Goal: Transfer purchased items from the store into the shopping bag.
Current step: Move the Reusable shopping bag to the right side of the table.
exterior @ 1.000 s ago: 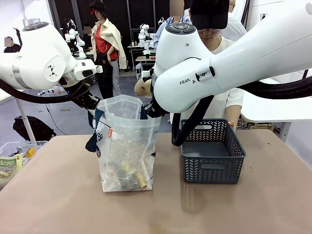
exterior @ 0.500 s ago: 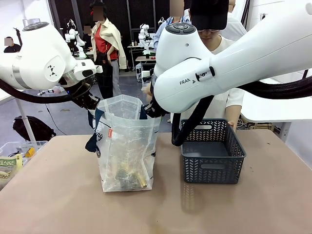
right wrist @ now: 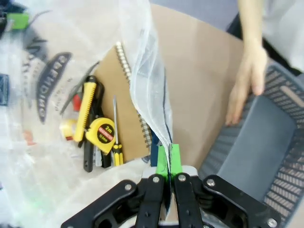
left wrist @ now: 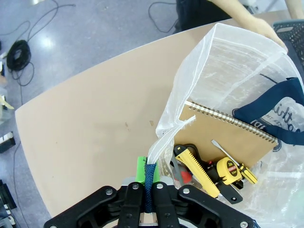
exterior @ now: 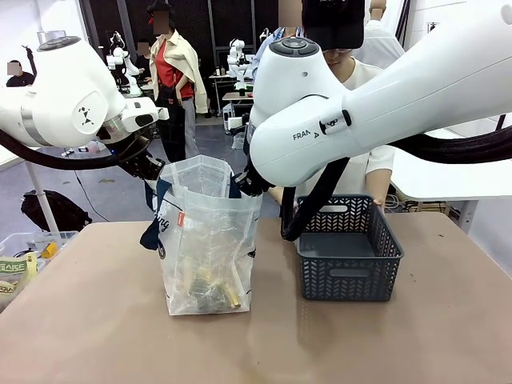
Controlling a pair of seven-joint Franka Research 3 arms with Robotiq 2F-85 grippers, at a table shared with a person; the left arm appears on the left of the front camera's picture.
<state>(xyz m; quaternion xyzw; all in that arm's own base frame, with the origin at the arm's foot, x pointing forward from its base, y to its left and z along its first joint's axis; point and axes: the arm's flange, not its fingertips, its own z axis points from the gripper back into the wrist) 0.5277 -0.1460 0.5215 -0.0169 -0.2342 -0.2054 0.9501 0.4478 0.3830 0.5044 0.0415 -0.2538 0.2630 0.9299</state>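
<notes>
The shopping bag (exterior: 210,240) stands upright on the table, its mouth held wide. My left gripper (left wrist: 149,184) is shut on the bag's navy strap and rim, at the bag's left edge (exterior: 152,170). My right gripper (right wrist: 168,162) is shut on the opposite rim, at the right edge (exterior: 243,184). On the bag's bottom lie a tan spiral notebook (left wrist: 228,137), a yellow tape measure (right wrist: 101,132), a yellow utility knife (left wrist: 194,166) and a screwdriver (right wrist: 115,135). The dark grey basket (exterior: 348,252) stands right of the bag, its grey floor (right wrist: 256,152) showing.
A person stands at the far side, one hand (right wrist: 244,90) resting by the basket's far rim. A clear bin (exterior: 20,256) with oddments sits at the table's left edge. Bare tabletop (exterior: 264,344) lies in front of bag and basket.
A tan shape above the bag's far rim a second ago has gone from sight. My right arm has shifted slightly left. Bag and basket have stayed put.
</notes>
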